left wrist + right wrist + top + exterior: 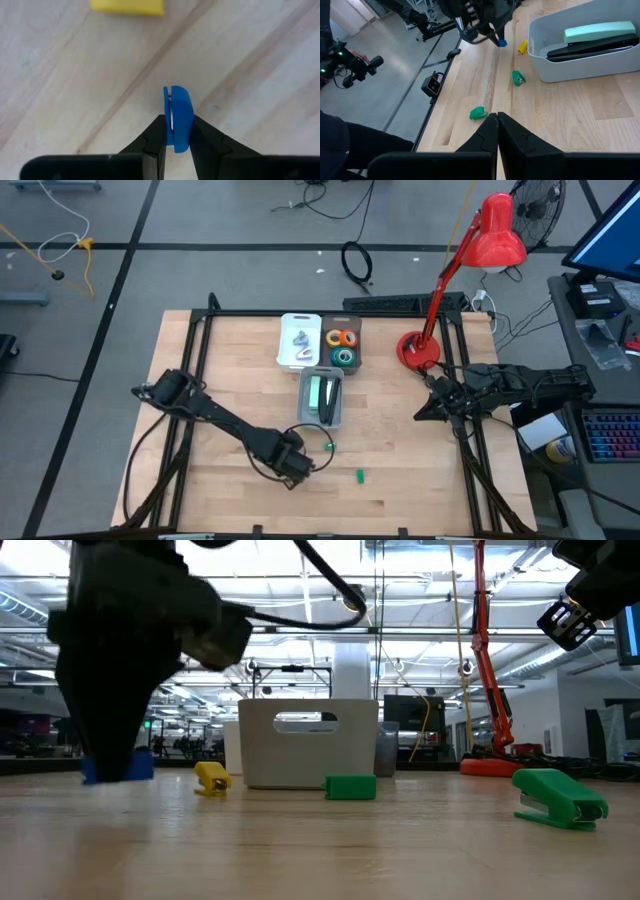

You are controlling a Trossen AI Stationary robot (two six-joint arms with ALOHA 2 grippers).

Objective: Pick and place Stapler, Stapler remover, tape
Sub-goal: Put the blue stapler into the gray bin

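My left gripper [297, 467] stands near the table's front, pointing down, shut on a small blue stapler [179, 112]. Beside it on the wood lie a yellow piece [212, 777], a green piece [350, 787] and a small green stapler [560, 798]. A grey bin [322, 418] holds larger staplers [592, 37]. Behind it a white tray [286, 340] holds grey metal pieces, and a dark tray [357, 347] holds tape rolls [343, 338]. My right gripper [497, 125] waits shut at the table's right edge. My left gripper pinches the small blue stapler by its two flat sides [187, 131], one finger [156, 132] on each side. The fingers come from above, pointing down. The stapler stands on edge between them, at or barely above the tabletop; I cannot tell which.
A red desk lamp [418, 350] stands at the table's far right corner. A black frame [190, 380] borders the tabletop. Bare wood lies between the grey bin and the right arm [470, 392].
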